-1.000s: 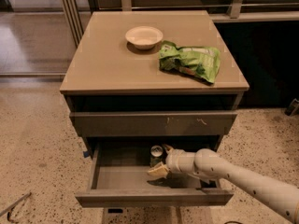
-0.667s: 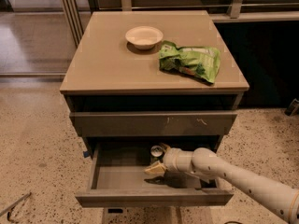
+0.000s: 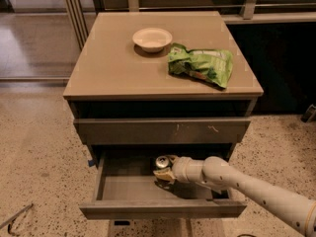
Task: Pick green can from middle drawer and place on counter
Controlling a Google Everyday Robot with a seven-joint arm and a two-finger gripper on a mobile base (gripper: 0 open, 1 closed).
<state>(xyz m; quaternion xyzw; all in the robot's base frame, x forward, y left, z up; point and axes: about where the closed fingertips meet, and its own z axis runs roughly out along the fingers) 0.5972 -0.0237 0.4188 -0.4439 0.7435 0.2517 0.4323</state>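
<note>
The middle drawer (image 3: 123, 187) is pulled open below the counter (image 3: 113, 65). The green can (image 3: 161, 162) stands upright at the back of the drawer floor, its silver top showing. My gripper (image 3: 164, 175) reaches in from the right on a white arm, its tan fingers (image 3: 162, 182) right at the can's front right side. The can's lower body is hidden behind the fingers and in shadow. I cannot make out whether the fingers touch the can.
A white bowl (image 3: 152, 38) and a wrinkly bright green snack bag (image 3: 201, 64) lie on the counter. A shut drawer front with pale scratch marks (image 3: 163, 131) sits above the open drawer. Speckled floor surrounds the cabinet; dark shelving stands at the right.
My gripper has edged slightly left and toward the can inside the drawer. The can has shifted slightly left.
</note>
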